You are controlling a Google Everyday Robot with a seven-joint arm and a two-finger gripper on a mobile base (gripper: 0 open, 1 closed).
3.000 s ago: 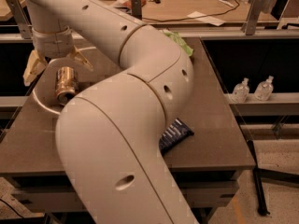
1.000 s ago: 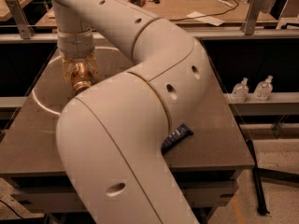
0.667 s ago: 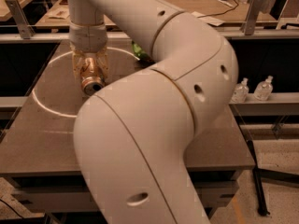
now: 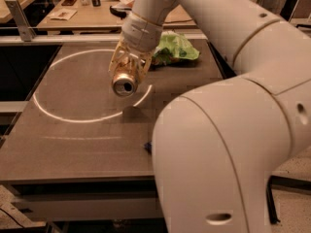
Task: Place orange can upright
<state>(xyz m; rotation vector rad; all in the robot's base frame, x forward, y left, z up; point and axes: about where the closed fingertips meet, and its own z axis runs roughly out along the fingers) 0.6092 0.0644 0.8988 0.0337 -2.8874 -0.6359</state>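
The orange can [image 4: 124, 84] is held in the air above the brown table [image 4: 73, 130], tilted with its silver top and pull-tab hole facing the camera. My gripper [image 4: 129, 67] is shut on the can, its tan fingers [image 4: 116, 57] running along the can's sides. The gripper hangs from the white wrist over the middle of the table, right above a shadow on the surface. The can does not touch the table.
A green chip bag [image 4: 176, 48] lies at the table's far right, just behind the gripper. A small blue packet edge [image 4: 147, 147] peeks out beside the big white arm [image 4: 228, 130], which hides the table's right side. A lit ring marks the tabletop. Another desk stands behind.
The gripper has carried the can to the right, from the left part of the table toward its middle. The can stays gripped.
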